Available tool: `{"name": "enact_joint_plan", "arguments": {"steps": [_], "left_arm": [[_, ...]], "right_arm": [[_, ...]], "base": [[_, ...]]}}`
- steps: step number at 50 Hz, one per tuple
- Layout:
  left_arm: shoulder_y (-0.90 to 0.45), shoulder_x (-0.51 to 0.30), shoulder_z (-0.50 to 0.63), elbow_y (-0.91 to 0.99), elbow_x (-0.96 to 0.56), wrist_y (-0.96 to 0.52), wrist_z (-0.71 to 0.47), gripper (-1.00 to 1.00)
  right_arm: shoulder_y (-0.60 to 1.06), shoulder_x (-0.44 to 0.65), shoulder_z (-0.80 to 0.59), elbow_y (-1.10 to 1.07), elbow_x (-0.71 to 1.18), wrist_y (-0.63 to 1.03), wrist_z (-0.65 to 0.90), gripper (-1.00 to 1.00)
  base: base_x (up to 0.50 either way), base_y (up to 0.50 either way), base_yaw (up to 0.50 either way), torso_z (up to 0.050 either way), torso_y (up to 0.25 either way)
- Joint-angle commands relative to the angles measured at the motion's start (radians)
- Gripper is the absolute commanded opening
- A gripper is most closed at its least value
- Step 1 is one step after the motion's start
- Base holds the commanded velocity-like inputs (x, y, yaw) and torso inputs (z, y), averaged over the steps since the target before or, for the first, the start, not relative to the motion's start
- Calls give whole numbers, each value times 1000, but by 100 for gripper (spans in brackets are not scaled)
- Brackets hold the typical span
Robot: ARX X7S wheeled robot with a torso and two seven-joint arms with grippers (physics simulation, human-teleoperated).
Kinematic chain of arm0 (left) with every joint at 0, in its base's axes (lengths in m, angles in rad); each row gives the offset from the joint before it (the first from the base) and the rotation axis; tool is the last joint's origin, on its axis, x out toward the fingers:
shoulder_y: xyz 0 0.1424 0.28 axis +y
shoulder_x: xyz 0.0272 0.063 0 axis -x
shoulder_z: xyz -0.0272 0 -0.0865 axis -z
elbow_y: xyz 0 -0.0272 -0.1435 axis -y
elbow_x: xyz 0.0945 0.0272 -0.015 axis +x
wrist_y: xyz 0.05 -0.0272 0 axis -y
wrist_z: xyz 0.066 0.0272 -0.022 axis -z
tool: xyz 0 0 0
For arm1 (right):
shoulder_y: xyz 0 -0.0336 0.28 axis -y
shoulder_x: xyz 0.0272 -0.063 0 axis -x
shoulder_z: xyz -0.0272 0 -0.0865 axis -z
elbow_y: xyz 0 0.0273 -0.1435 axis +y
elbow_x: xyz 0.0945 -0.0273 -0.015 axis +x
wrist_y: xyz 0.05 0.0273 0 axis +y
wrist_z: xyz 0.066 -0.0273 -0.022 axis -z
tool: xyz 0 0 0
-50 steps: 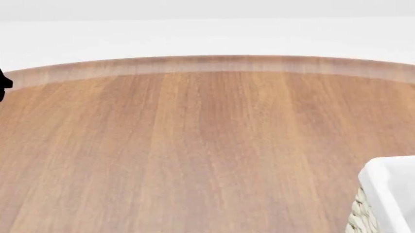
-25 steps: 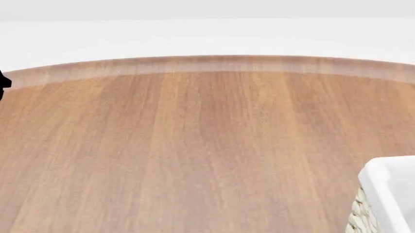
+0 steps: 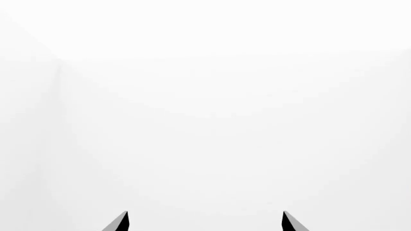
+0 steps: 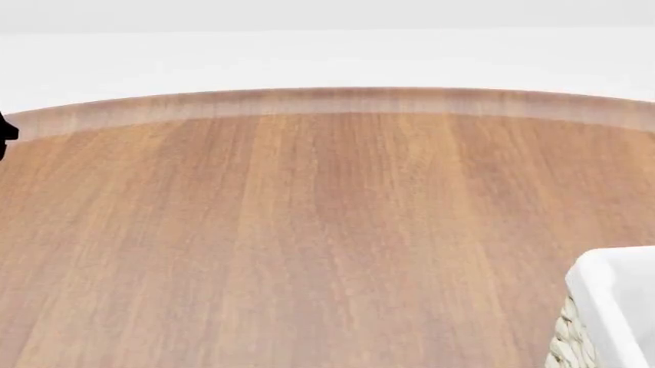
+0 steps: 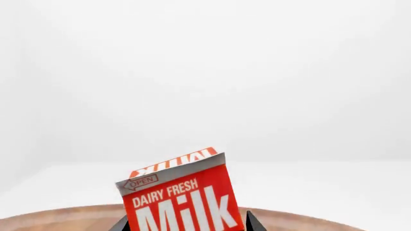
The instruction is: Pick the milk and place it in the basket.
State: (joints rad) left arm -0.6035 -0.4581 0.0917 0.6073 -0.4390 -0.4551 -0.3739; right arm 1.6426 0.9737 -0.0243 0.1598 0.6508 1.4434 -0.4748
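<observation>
1. Left wrist view: pretty much nothing here. The left gripper (image 3: 204, 222) shows only as two dark fingertips (image 3: 119, 222) poking in at the frame edge, spread wide apart with plain white between them. So it's open and holding nothing, and neither the milk nor the basket turns up in this view.

2. Head view: mostly bare wooden table (image 4: 307, 230), with a corner of the basket (image 4: 612, 307) peeking in at the lower right, white liner folded over the wicker. No milk anywhere on the wood beside the basket. A tiny black bit sits at the far left edge, well away from the basket; probably part of the left arm, but I can't say which part.

3. Right wrist view: here's the milk (image 5: 183, 195), sitting right between the dark fingers of the right gripper (image 5: 186, 226), tilted a little, gable top pointing up in the picture. Looks to me like the claw is closed on the carton's sides and it's up off the table, since the table edge sits behind it.

4. My take: the basket is on the robot's right, same side as the loaded arm, so the right arm needs to carry the carton over the basket's rim. How far off it is, can't tell.
</observation>
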Motion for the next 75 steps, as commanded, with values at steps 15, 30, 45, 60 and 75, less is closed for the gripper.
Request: {"name": "enact_joint_plan", "arguments": {"steps": [15,30,45,60,75], "left_arm": [[-1,-5,0,-1,-4,2,-6,100],[-5,-6,4,-7,-3,7,-6,100],[1,-10,1,1,-9,4,-12,100],[10,-11,0,-2,-9,14,-14,100],[4,-14,2,-2,-12,9,-18,100]], "right_arm": [[-226,93,100,-105,73,15,-18,-100],[-390,164,171,-157,105,12,-36,-100],[-538,212,235,-199,139,-4,-79,-100],[-661,251,305,-227,158,-15,-118,-100],[-751,277,366,-257,185,14,-142,-100]], "base": [[0,0,0,1,1],[0,0,0,0,1],[0,0,0,1,1],[0,0,0,1,1],[0,0,0,1,1]]}}
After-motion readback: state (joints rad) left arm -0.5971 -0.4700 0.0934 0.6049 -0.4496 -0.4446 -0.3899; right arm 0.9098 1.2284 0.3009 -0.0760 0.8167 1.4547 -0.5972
